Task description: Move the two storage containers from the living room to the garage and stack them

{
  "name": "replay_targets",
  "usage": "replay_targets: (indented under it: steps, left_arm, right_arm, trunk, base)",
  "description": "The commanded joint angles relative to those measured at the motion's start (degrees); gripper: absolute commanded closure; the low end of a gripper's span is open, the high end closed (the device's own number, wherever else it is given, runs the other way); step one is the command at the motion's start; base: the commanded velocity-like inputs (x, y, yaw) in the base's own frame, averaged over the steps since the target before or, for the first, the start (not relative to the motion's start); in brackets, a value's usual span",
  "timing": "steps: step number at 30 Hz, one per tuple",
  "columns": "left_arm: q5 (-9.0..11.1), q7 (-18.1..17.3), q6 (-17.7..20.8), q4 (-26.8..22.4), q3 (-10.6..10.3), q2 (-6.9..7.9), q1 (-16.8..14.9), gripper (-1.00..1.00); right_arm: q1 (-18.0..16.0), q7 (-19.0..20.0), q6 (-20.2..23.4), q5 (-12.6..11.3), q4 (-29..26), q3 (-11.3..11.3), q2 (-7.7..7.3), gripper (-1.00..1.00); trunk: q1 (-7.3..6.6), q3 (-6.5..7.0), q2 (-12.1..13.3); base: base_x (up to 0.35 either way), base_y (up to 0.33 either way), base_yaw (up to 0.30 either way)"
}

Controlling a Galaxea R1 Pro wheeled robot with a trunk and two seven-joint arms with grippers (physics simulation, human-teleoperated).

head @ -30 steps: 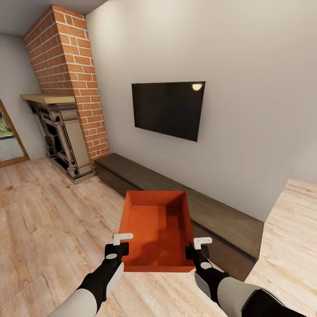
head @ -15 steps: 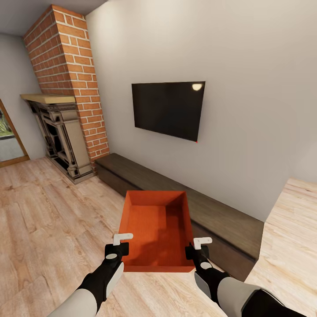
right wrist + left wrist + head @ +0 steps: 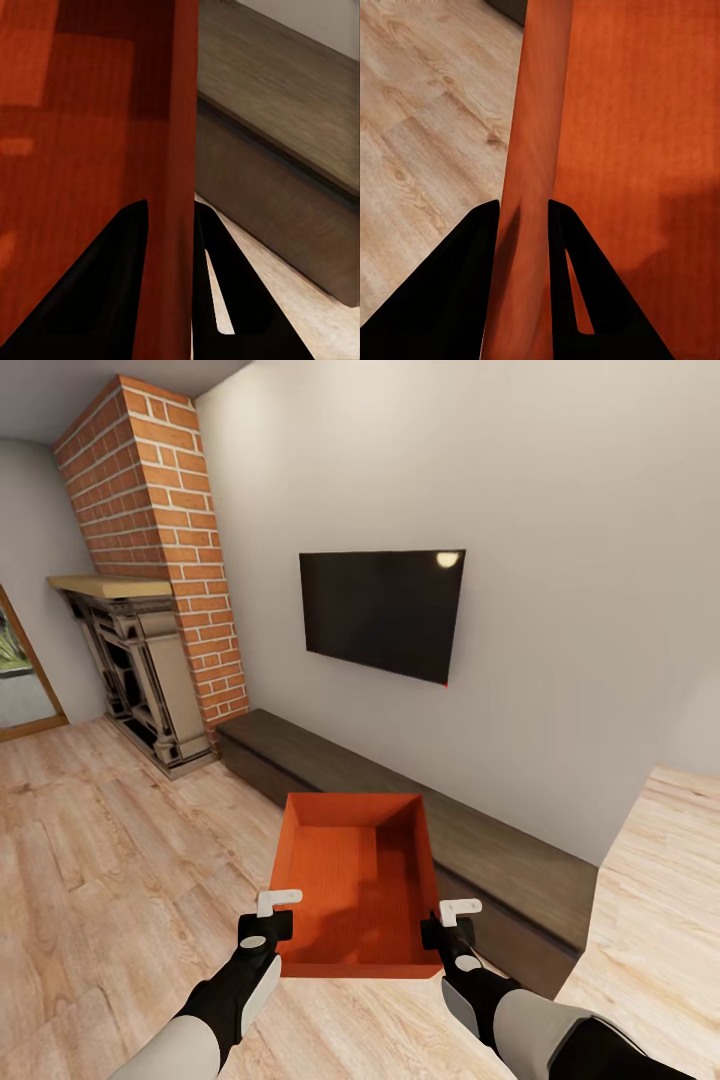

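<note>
In the living room, both grippers, left (image 3: 266, 922) and right (image 3: 448, 925), are clamped on one bin's (image 3: 356, 880) walls, garage trip and stacking not yet done.

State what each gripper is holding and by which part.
Both hold one orange-red storage container. The left gripper is clamped over its left side wall and the right gripper over its right side wall, each near the end closest to the robot.

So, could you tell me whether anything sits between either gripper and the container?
No. The left gripper and the right gripper each clamp a side wall of the orange container, one finger inside, one outside, with nothing between.
</note>
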Motion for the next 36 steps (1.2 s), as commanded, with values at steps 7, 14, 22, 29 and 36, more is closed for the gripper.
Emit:
replay_targets:
  steps: [7, 14, 22, 29, 36]
  left_arm:
    - [-0.14, 0.66, 0.31, -0.32, 0.21, -0.1, -0.05, 1.0]
    - [-0.13, 0.66, 0.32, -0.3, 0.22, -0.1, -0.05, 1.0]
    - [-0.14, 0.66, 0.25, -0.41, 0.27, -0.14, -0.05, 1.0]
    - [-0.15, 0.66, 0.25, -0.47, 0.27, -0.19, -0.05, 1.0]
    - [-0.15, 0.66, 0.25, -0.47, 0.27, -0.19, -0.05, 1.0]
  right_arm:
    - [-0.03, 0.01, -0.08, -0.62, 0.09, -1.28, 0.55, 1.0]
    - [-0.03, 0.01, -0.08, -0.54, 0.09, -1.28, 0.55, 1.0]
    - [-0.03, 0.01, -0.08, -0.58, 0.09, -1.28, 0.55, 1.0]
    - [-0.03, 0.01, -0.1, -0.62, 0.09, -1.28, 0.59, 1.0]
    - [-0.03, 0.01, -0.17, -0.62, 0.09, -1.34, 0.56, 1.0]
  trunk:
    - [-1.54, 1.19, 2.77]
    - [-3.08, 2.45, 5.58]
    - [-3.95, 3.17, 7.18]
    - [-3.95, 3.29, 7.18]
    - [-3.95, 3.87, 7.18]
  base:
    - [0.0, 0.0, 0.0]
    - [0.0, 0.0, 0.0]
    - [0.0, 0.0, 0.0]
    - [0.0, 0.0, 0.0]
    - [0.0, 0.0, 0.0]
